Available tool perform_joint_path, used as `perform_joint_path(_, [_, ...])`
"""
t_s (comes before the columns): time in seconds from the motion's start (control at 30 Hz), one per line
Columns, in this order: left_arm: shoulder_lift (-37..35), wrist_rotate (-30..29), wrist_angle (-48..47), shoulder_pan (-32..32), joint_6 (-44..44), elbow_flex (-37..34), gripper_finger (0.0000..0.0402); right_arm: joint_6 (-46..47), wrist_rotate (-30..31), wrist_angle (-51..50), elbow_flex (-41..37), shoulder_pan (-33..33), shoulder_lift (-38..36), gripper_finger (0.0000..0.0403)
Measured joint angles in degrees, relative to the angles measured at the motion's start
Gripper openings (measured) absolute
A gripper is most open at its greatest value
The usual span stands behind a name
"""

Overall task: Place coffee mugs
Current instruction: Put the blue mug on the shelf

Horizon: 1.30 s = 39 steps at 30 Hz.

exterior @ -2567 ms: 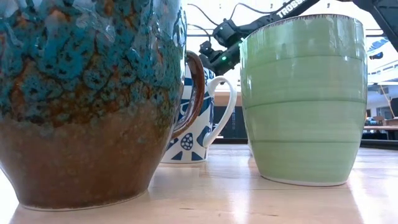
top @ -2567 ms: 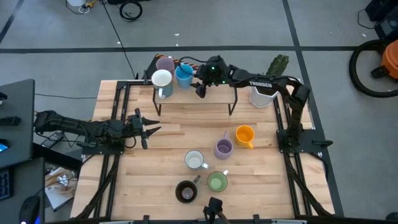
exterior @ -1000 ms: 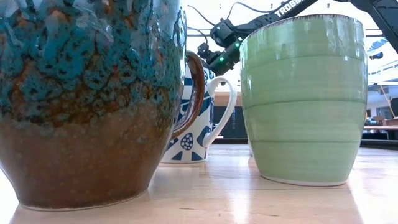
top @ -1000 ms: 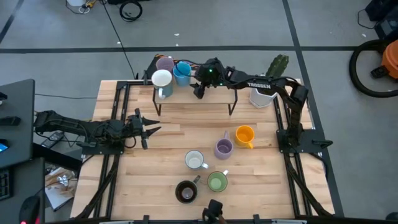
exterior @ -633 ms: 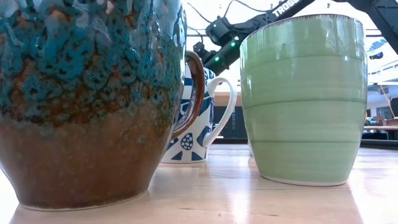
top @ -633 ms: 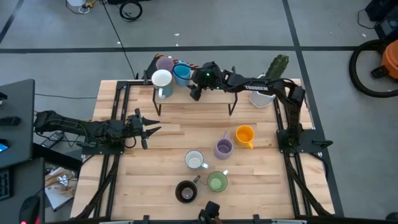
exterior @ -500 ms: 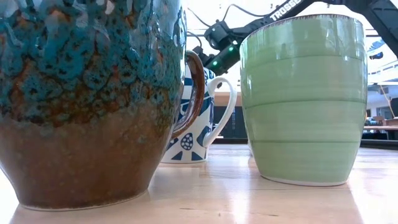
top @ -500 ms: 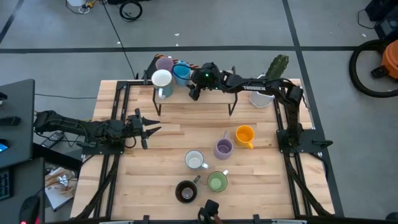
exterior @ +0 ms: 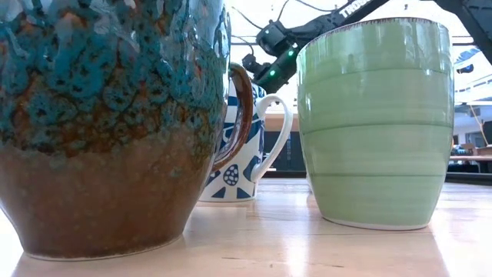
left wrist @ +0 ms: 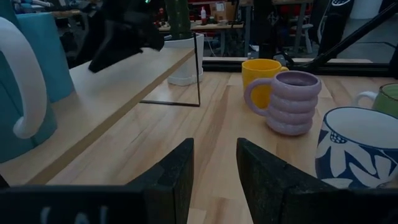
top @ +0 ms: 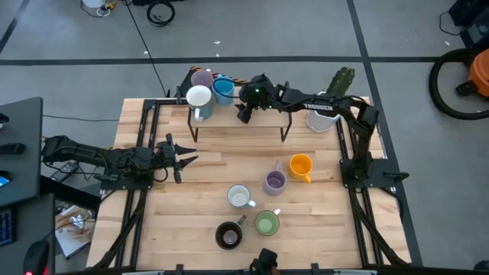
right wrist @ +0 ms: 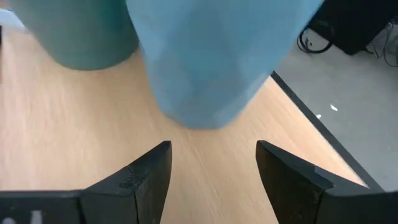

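Observation:
A blue mug (top: 224, 89) stands on a raised wooden shelf (top: 263, 122) at the far side of the table, beside a teal mug (top: 199, 97) and a lilac mug (top: 202, 78). My right gripper (top: 244, 113) hovers open over the shelf just right of the blue mug (right wrist: 217, 56), which stands beyond its fingertips. On the table stand an orange mug (top: 300, 166), a second lilac mug (top: 274, 181), a white patterned mug (top: 239, 197), a green mug (top: 267, 223) and a dark brown mug (top: 228, 235). My left gripper (top: 183, 159) waits open near the left edge.
A white faceted pot (top: 325, 116) with a green cactus (top: 341, 80) stands at the shelf's right end. The shelf rests on thin black legs (left wrist: 199, 68), with room beneath it. Bare tabletop (top: 221, 164) lies between my left gripper and the mugs on the table.
My right gripper has moved a little toward the table's left edge and back, and has stayed at about the same height over the shelf. It has stayed open. The mugs stand where they were.

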Motion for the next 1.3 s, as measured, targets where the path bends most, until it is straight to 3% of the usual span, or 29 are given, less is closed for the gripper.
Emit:
perform_joint_path(0.3, [0.01, -0.02, 0.02, 0.00, -0.04, 0.00, 0.0128, -2.47, 0.07, -12.45, -0.99, 3.18, -9.16, 0.0239])
perform_joint_path(0.47, [0.00, -0.06, 0.02, 0.00, 0.00, 0.00, 0.0128, -3.74, 0.46, -7.91, -9.01, 8.45, -15.16, 0.0233])
perform_joint_path(0.7, [0.00, 0.02, 0.17, 0.00, -0.88, 0.00, 0.0128, -6.09, 0.37, 5.98, -21.52, 15.49, -21.03, 0.0224])
perform_joint_path(0.8, [0.02, 2.43, 0.46, 0.02, -3.39, 0.00, 0.0128, -8.81, -0.54, 8.77, -24.84, 17.63, -22.19, 0.0223])
perform_joint_path(0.97, [0.00, 7.66, 1.86, 0.01, -7.86, 0.05, 0.0127, -6.57, -0.79, 9.80, -26.60, 19.75, -22.37, 0.0224])
perform_joint_path(1.1, [1.81, 7.81, 1.44, -0.59, -10.69, 2.18, 0.0118, -3.57, -0.38, 7.68, -26.60, 21.07, -22.40, 0.0222])
perform_joint_path(1.2, [5.74, 7.89, -1.67, -2.12, -11.07, 6.05, 0.0115, -3.56, 0.65, 7.19, -26.60, 23.53, -22.57, 0.0219])
perform_joint_path(1.3, [11.07, 7.88, -6.19, -4.17, -12.37, 10.83, 0.0115, -3.78, 5.47, 7.07, -26.60, 27.14, -22.59, 0.0214])
